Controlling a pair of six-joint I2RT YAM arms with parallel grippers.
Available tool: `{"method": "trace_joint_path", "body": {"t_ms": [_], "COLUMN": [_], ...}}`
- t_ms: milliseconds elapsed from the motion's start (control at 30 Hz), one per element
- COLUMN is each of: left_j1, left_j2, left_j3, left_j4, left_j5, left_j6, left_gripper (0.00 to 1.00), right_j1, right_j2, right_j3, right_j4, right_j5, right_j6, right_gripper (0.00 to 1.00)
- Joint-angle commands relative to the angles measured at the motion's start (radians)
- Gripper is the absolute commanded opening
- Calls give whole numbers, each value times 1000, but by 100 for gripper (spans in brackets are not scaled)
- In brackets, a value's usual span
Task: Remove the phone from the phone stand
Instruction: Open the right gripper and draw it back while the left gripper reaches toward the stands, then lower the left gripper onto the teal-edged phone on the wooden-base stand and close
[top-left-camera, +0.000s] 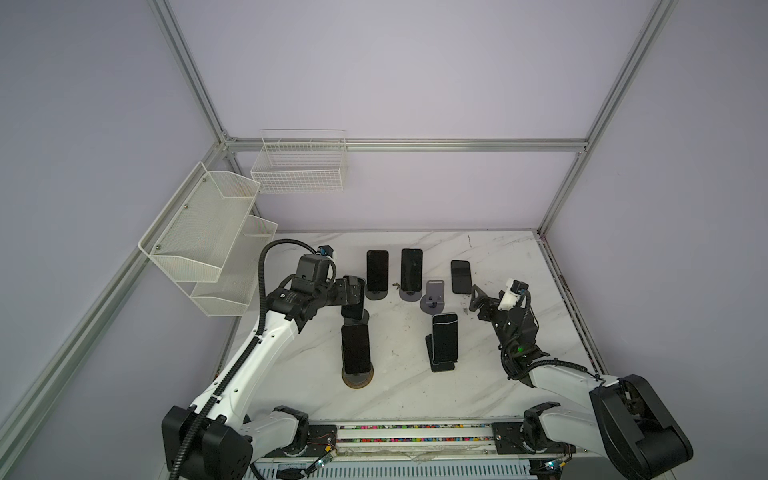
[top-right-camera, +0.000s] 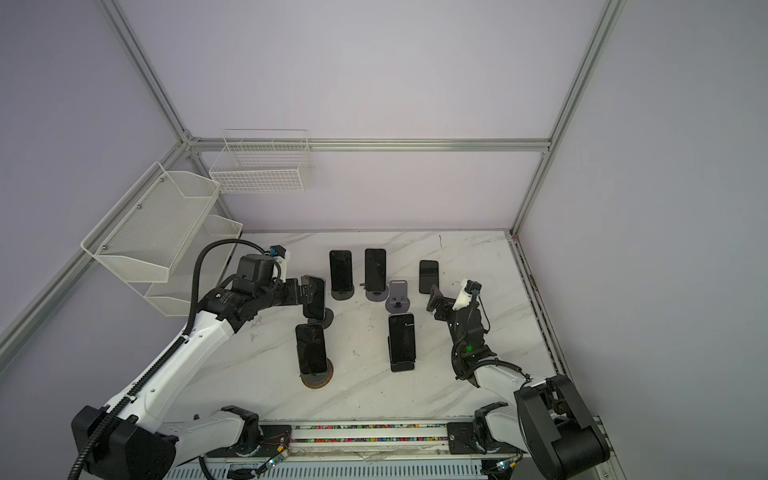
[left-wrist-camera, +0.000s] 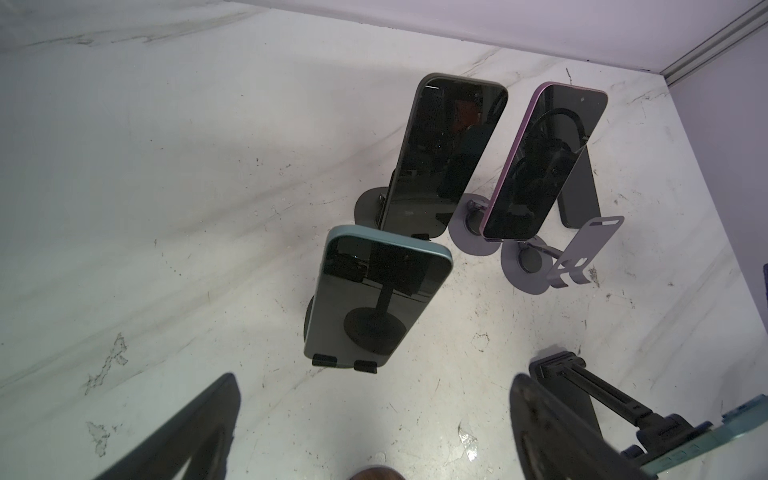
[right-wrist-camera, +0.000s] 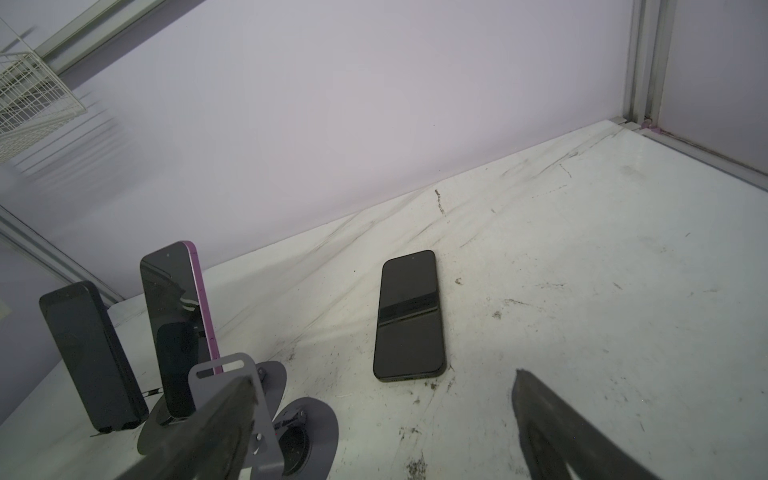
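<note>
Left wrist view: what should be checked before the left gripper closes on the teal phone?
1. Left gripper open: ok.
2. Teal phone seated on its stand: ok.
3. Phone centred between the fingers: ok.
4. Phone within the fingers' span: not ok, it lies beyond the tips.
5. Clearance to the dark phone behind: cannot tell.
6. Right gripper open, holding nothing: ok.
</note>
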Motion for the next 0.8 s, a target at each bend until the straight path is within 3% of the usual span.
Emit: {"method": "trace_joint_path", "body": {"t_ms": [0, 300, 533, 767], "left_j1": [-16, -24, -24, -24], "left_j2": [44, 140, 209, 287], "left_j3": [132, 145, 134, 146], "left_j4": [74, 219, 255, 236], "left_j5": [-56, -15, 40, 9], "left_j6": [68, 301, 321, 320], "left_gripper": [100, 100, 100, 100], "right_j1": [4, 4, 4, 5], "right_j2": [4, 8, 30, 19], "right_j3": [0, 3, 16, 16], "right_j4": [58, 63, 59, 48], "right_j5": [5, -7, -17, 3], "right_j6": [-1, -4, 2, -4], "right_gripper": [97, 97, 97, 97]}}
